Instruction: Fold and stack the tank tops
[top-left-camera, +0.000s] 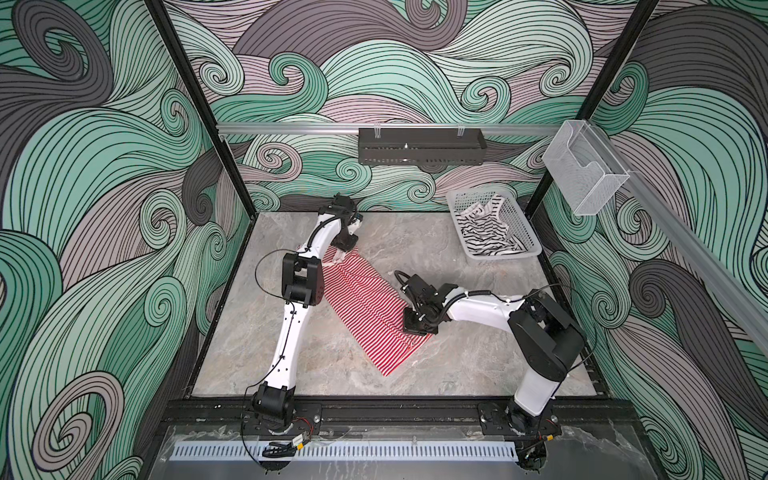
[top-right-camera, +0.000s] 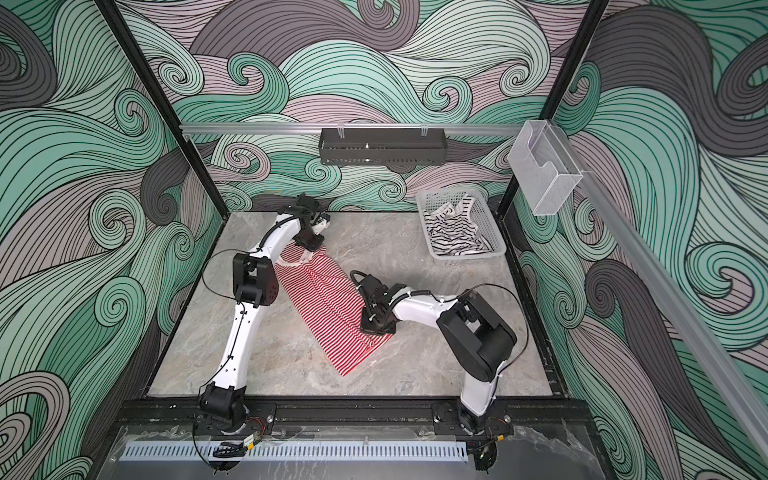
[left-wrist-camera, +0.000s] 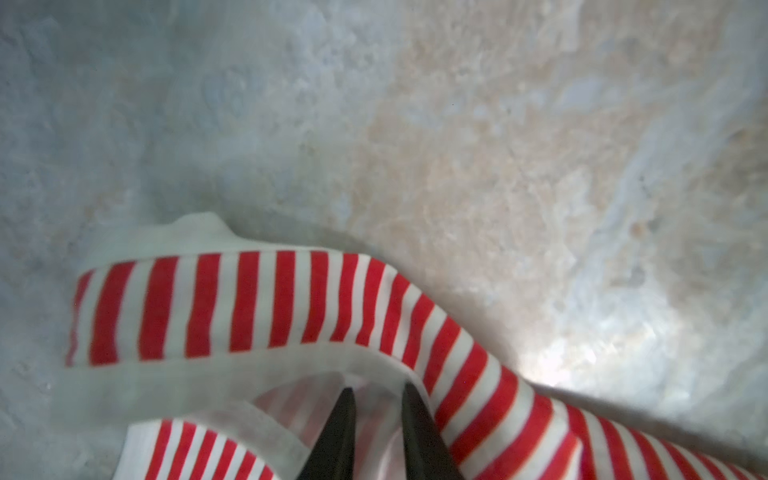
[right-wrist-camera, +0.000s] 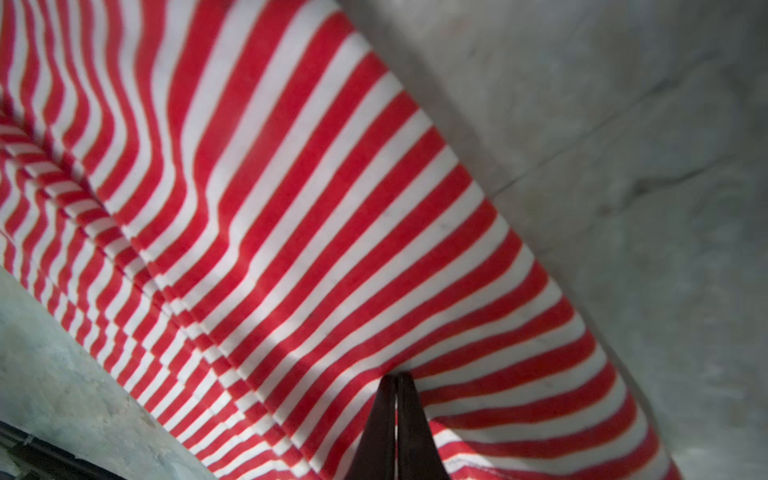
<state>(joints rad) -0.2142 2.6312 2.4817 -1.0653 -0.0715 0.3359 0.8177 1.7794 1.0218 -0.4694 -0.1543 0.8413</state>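
On the near table (top-left-camera: 457, 353), your right gripper (right-wrist-camera: 397, 376) is pinched tight on the red-and-white tank top (top-left-camera: 365, 299) at its hem. Farther back, left gripper (left-wrist-camera: 379, 388) clamps its strap end, jaws slightly apart. Black-striped tank top (top-left-camera: 484, 232) sits in far basket (top-left-camera: 503, 252).

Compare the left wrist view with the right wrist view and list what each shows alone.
Left wrist only: the white strap and the left gripper, fingertips slightly apart. Right wrist only: the right gripper pinched shut on striped cloth, creases fanning out from it. Both: the red-and-white tank top and the marble table.
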